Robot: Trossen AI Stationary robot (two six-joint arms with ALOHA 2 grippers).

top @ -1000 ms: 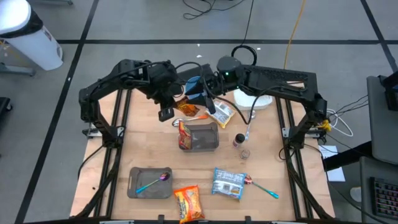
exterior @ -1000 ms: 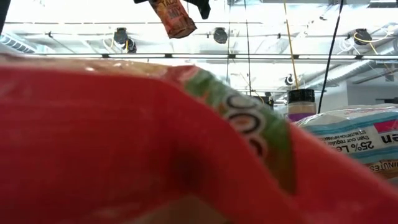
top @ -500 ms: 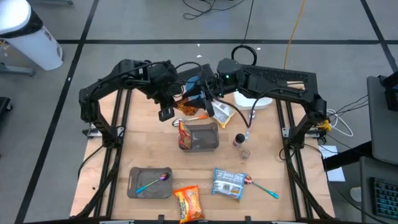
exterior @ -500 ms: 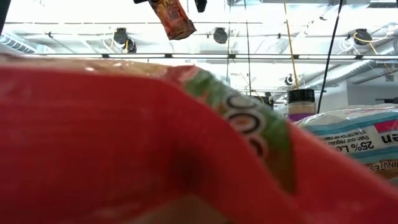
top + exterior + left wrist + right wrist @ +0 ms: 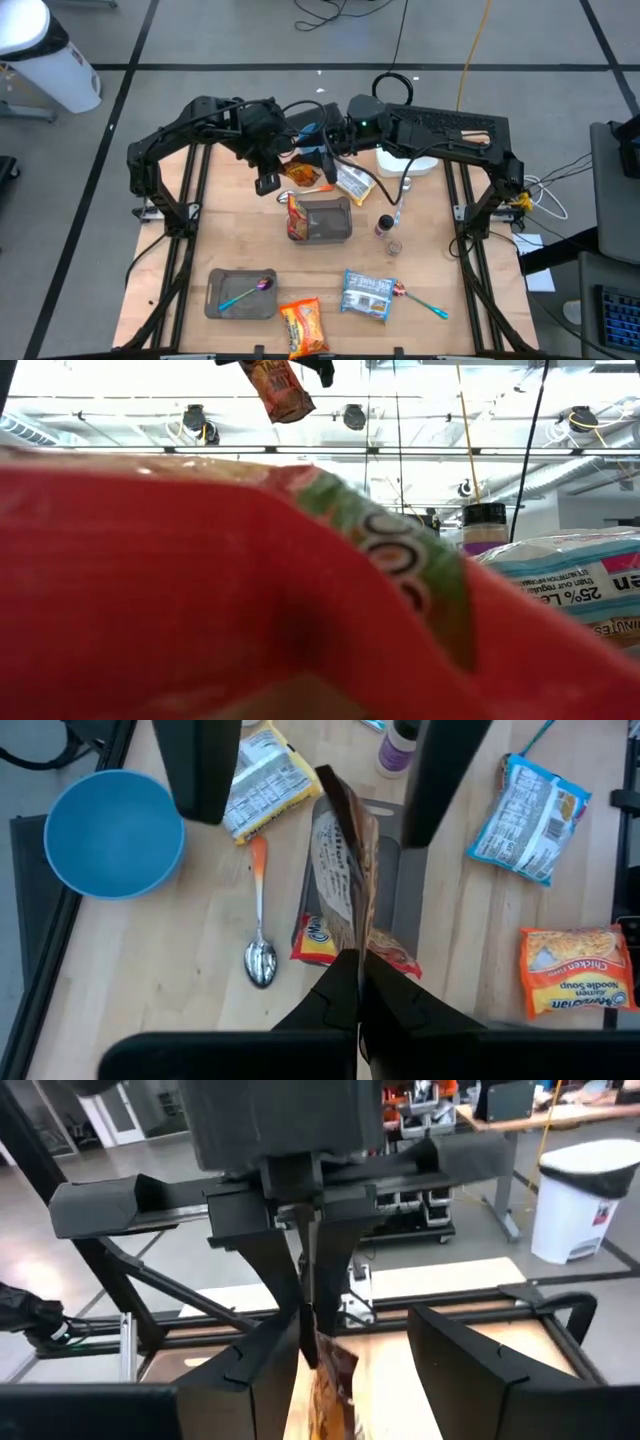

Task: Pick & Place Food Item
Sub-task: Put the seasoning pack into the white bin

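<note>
At the table's (image 5: 420,240) near edge lie an orange noodle packet (image 5: 303,326) and a blue packet (image 5: 366,294), with a grey tray (image 5: 240,295) holding a spoon (image 5: 250,291) beside them. At mid-table sits a second tray (image 5: 322,220). Above its far end my left gripper (image 5: 358,982) is pressed together on the top edge of a brown snack packet (image 5: 345,870), which hangs in the air. My right gripper (image 5: 350,1350) faces it, fingers spread on either side of the packet without touching.
</note>
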